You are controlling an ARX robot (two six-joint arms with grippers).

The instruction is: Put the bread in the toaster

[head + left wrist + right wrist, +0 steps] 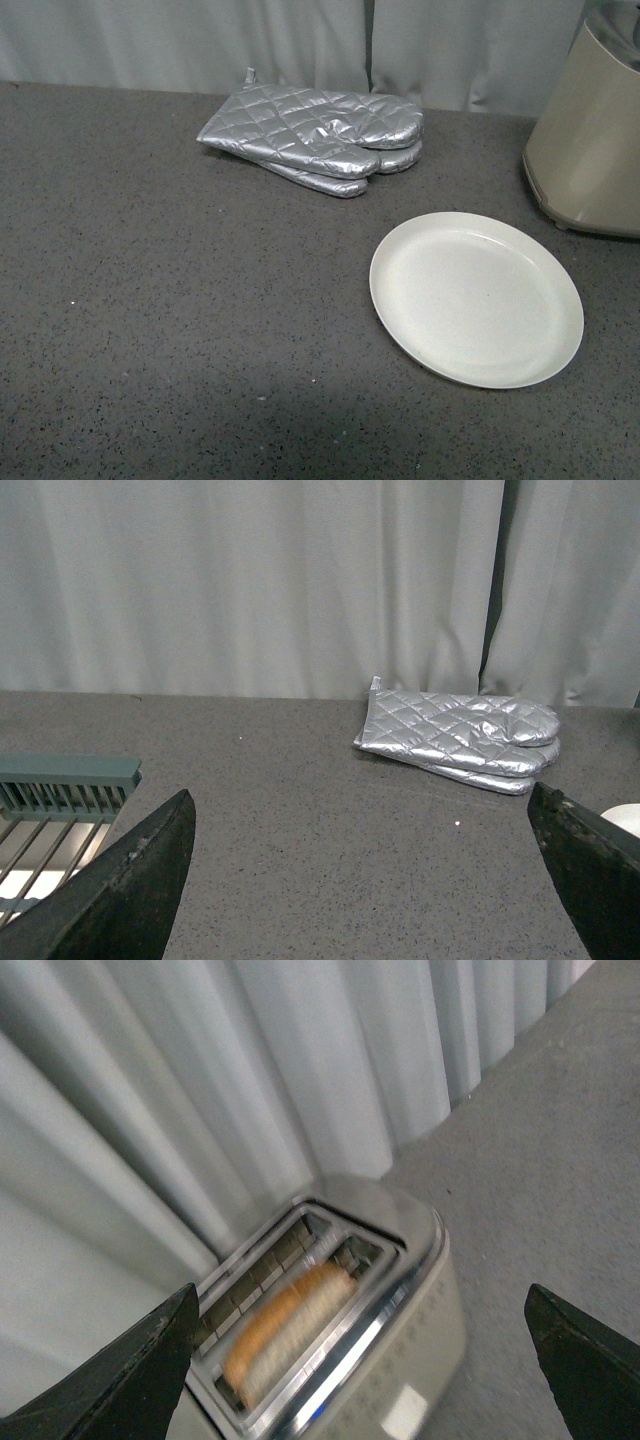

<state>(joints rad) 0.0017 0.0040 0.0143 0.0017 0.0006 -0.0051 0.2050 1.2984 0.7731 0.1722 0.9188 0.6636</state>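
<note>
The bread (285, 1330) stands on edge in a slot of the beige toaster (420, 1345), its brown crust sticking up; the right wrist view is blurred. My right gripper (360, 1370) hangs open above the toaster, its fingers apart on either side with nothing between them. In the front view only a corner of the toaster (590, 150) shows at the far right, and neither arm appears. My left gripper (365, 880) is open over bare grey counter, away from the toaster.
A round white plate (476, 297) lies bare on the counter in front of the toaster. Silver quilted oven mitts (315, 135) are stacked at the back by the curtain. A green-grey rack (60, 800) shows beside my left gripper.
</note>
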